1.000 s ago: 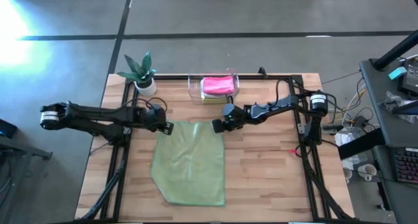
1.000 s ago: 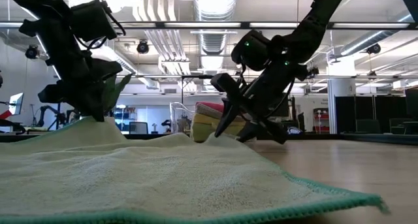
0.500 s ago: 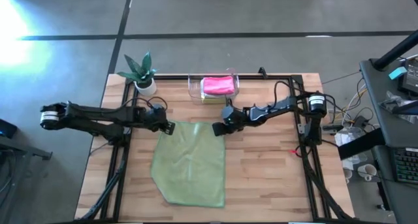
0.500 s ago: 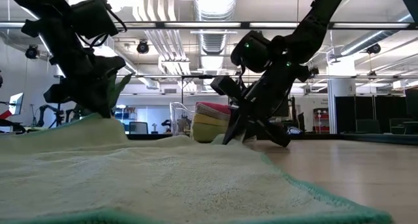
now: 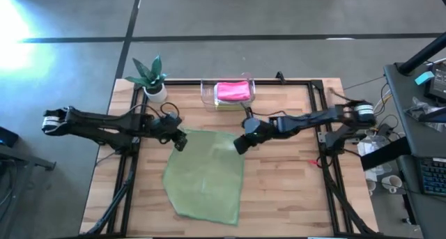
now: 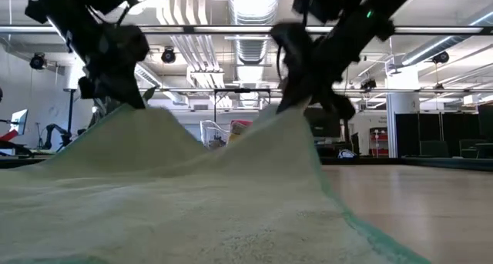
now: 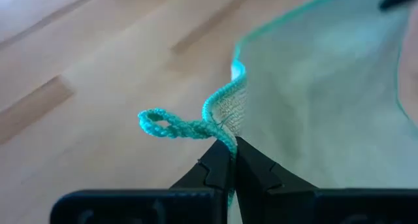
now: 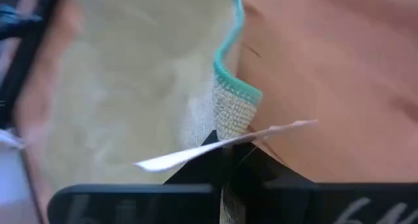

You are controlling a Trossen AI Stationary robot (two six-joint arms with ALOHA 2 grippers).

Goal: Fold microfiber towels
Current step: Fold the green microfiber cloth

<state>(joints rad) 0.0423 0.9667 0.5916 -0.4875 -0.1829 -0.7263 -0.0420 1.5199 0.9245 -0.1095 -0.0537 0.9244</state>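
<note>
A sage green microfiber towel [image 5: 205, 176] with a teal hem lies spread on the wooden table. Its near part rests on the wood and its two far corners are raised. My left gripper [image 5: 180, 140] is shut on the far left corner. My right gripper [image 5: 240, 145] is shut on the far right corner. In the low view the towel [image 6: 192, 210] rises in two peaks to the grippers and sags between them. A hot pink towel [image 5: 233, 90] lies on top of others in the clear bin [image 5: 206, 93] at the far edge. My left gripper pinches the towel's far left corner [image 7: 225, 123] between its two fingertips, right beside the teal hanging loop [image 7: 171, 125]. The fingers slant down from the table's left. The corner is lifted clear and the cloth slopes down from it to the table. My right gripper pinches the towel's far right corner [image 8: 230, 113] between its two fingers, where a white label [image 8: 196, 153] sticks out. The fingers slant down from the table's right. The corner is lifted clear, with the cloth falling away from it to the table.
A small potted plant [image 5: 150, 75] stands at the table's far left corner. Bare wood [image 5: 286, 183] lies to the right of the towel. Black frame rails [image 5: 327, 162] run along the table's sides.
My right gripper has shut on the towel's far right corner. Both grippers have risen and come a little toward the near edge, the right one more. The towel's far edge has lifted off the table into two peaks, while its near part has stayed down.
</note>
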